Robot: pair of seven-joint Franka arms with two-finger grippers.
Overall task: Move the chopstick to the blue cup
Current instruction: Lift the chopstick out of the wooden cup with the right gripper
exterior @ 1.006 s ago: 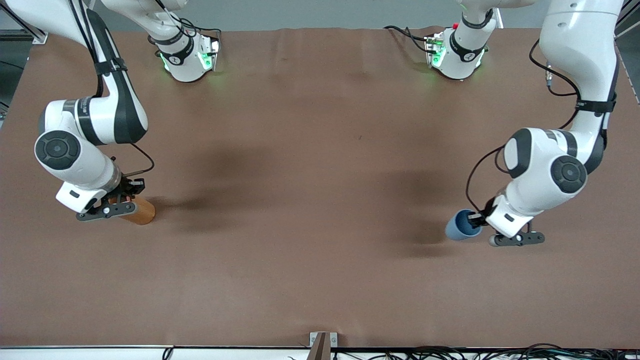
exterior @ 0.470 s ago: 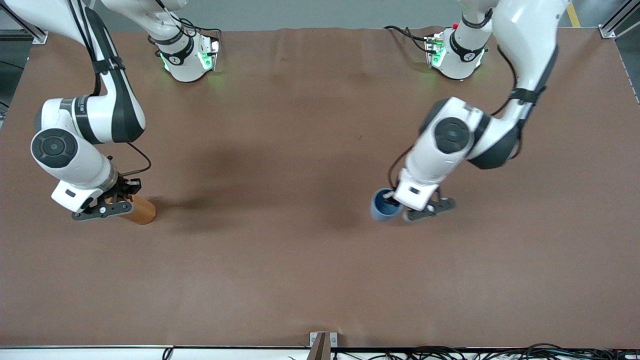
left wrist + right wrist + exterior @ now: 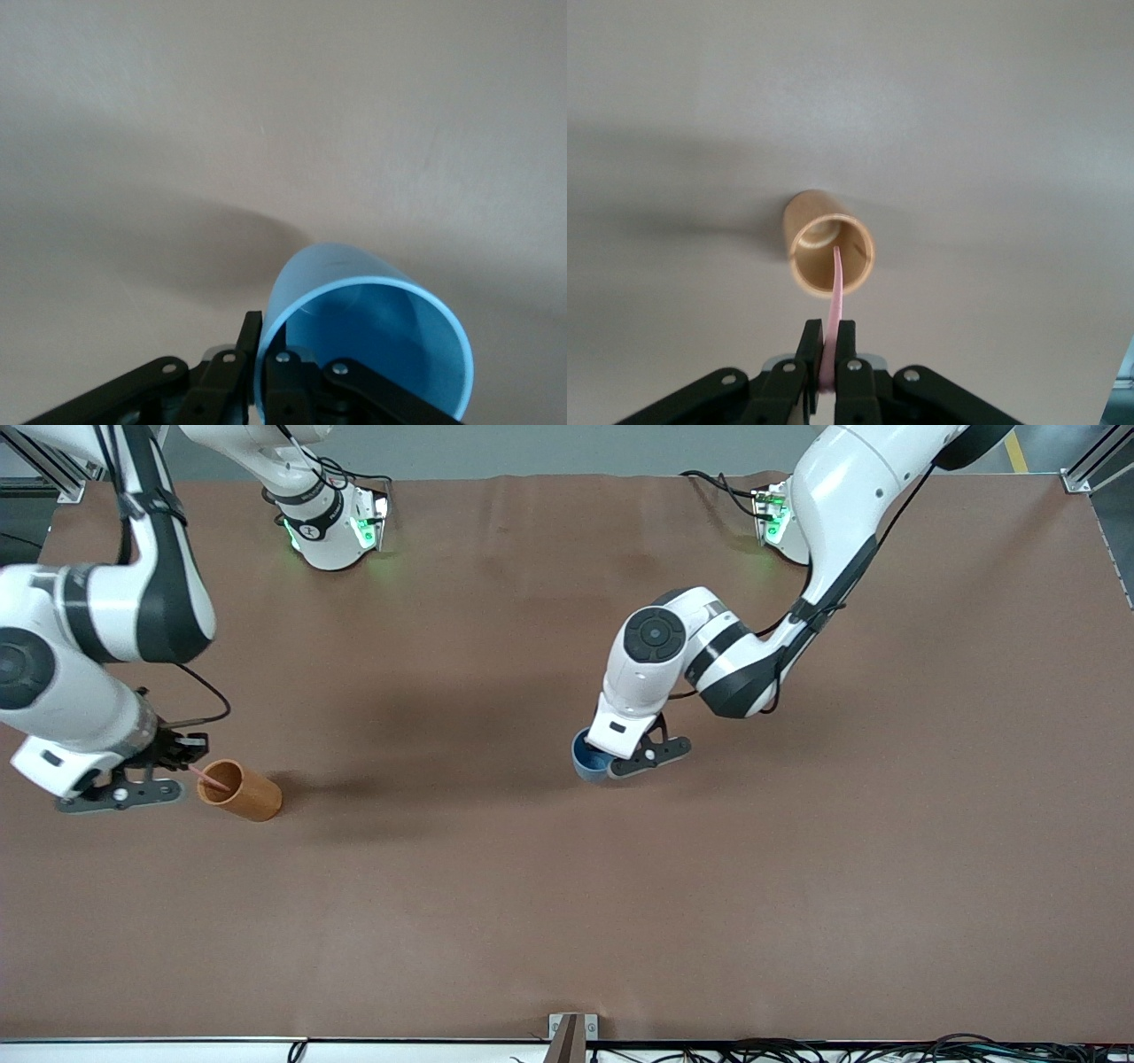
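My right gripper (image 3: pixel 180 765) is shut on the pale pink chopstick (image 3: pixel 209 779) and holds it up over the brown cup (image 3: pixel 241 791). The stick's tip points into that cup's mouth. In the right wrist view the chopstick (image 3: pixel 835 297) runs from the gripper (image 3: pixel 829 347) to the brown cup (image 3: pixel 829 254) below. My left gripper (image 3: pixel 597 755) is shut on the rim of the blue cup (image 3: pixel 584 764) and holds it over the middle of the table. In the left wrist view the gripper (image 3: pixel 266 354) pinches the blue cup's (image 3: pixel 372 336) wall, one finger inside and one outside.
The brown table cloth (image 3: pixel 532 886) is bare around both cups. Both arm bases (image 3: pixel 332 527) stand along the table's edge farthest from the front camera. A small bracket (image 3: pixel 571 1032) sits at the nearest edge.
My left arm has carried the blue cup from its own end of the table to the middle. My right gripper has risen and drawn the chopstick partly up out of the brown cup.
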